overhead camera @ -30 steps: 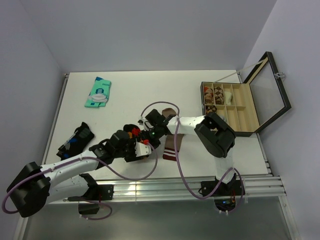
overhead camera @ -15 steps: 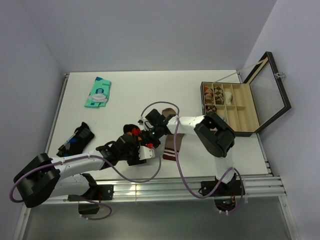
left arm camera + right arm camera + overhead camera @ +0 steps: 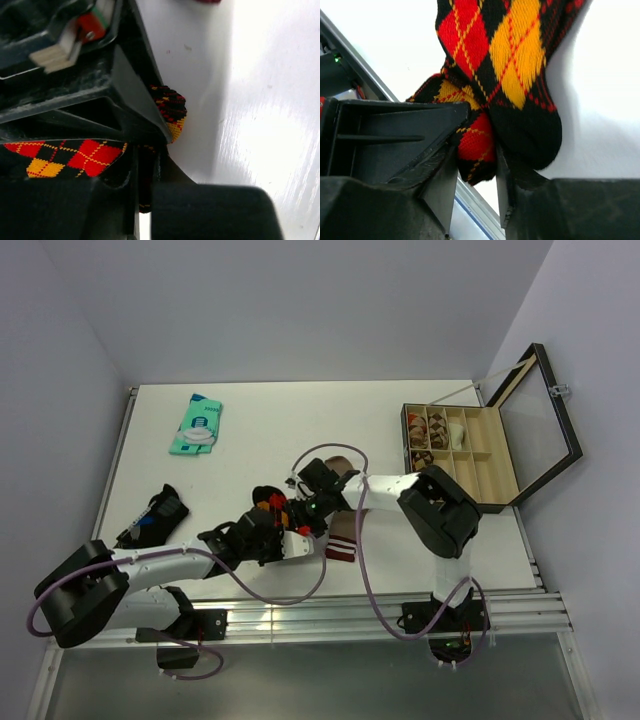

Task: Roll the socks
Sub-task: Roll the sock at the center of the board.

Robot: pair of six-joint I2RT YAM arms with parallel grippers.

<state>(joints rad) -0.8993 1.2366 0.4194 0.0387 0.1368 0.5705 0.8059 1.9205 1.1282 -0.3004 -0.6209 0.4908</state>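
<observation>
Black knit argyle sock (image 3: 266, 498), patterned in red, orange and yellow diamonds, bunched near the middle of the white table (image 3: 260, 430), right where the tips of the two arms meet. Left gripper (image 3: 146, 172) reaching in from the near left, jaws clenched tight, with only a thin strip of the argyle fabric squeezed in the narrow slot between them; a rounded lump of the same fabric bulging out past the upper finger and resting on the table. Right gripper (image 3: 476, 170) reaching in from the right, jaws a little apart and opening to let go of a folded edge of the fabric, which fills the gap from finger to finger; bulk of the sock spread beyond the fingertips. Tan-brown sock (image 3: 343, 536) flat on the table just right of the grippers, maroon, white-striped cuff toward the near edge, partly under the right arm. Teal packet (image 3: 197, 425) well apart at the far left. Open compartment box (image 3: 487, 507) at the right edge.
</observation>
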